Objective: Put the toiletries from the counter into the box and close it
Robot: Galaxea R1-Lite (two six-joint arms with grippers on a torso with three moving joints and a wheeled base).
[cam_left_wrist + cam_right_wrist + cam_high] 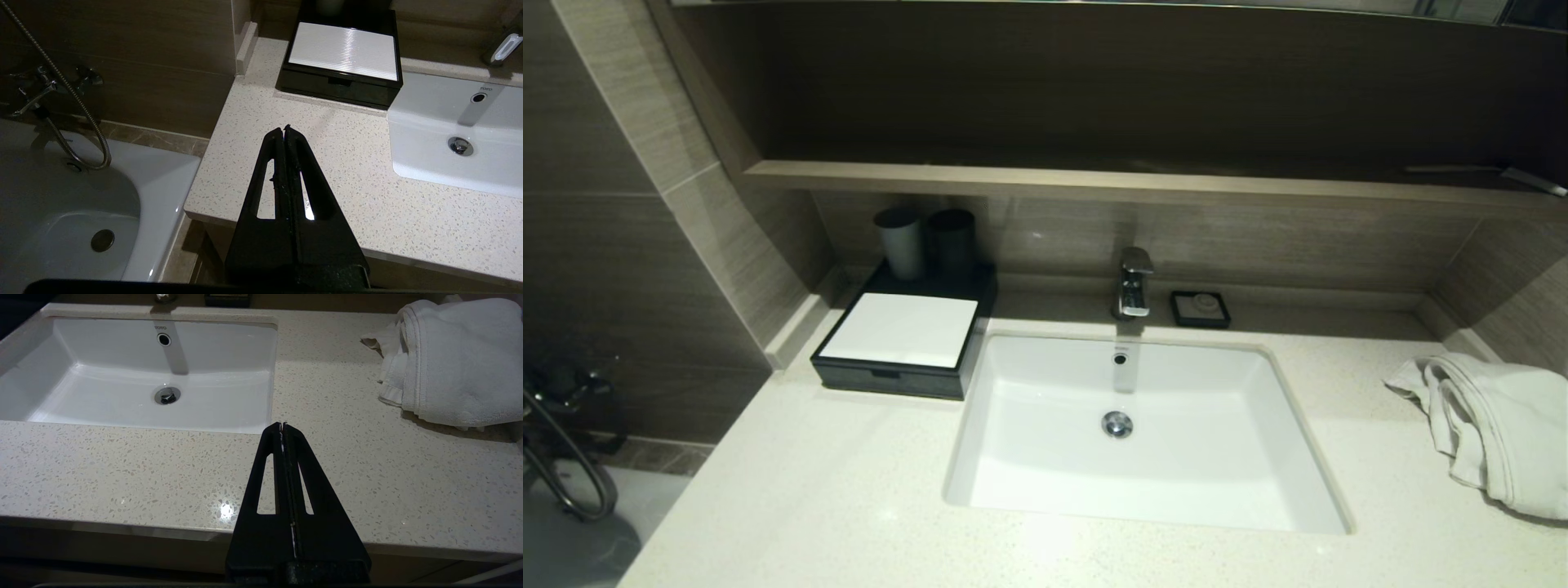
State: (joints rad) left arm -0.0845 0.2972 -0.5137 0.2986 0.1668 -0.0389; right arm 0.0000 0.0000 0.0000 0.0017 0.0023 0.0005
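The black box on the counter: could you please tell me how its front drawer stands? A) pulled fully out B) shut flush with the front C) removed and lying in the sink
B: the black box shows its drawer front flush with the body, nothing sticking out over the counter.

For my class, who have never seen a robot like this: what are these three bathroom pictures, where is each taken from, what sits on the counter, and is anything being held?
This is a two-armed robot. The wide picture comes from its head camera, looking down at the counter. The other two come from cameras on its wrists, behind the fingers: the black wedge is the left gripper in one and the right gripper in the other. Both are shut and hold nothing, poised above the counter's near edge.

On the counter: a low black box with a white top, its drawer closed, two dark cups behind it, a sunken sink, a tap, a small black soap dish and a white towel. No toiletry packets are visible.
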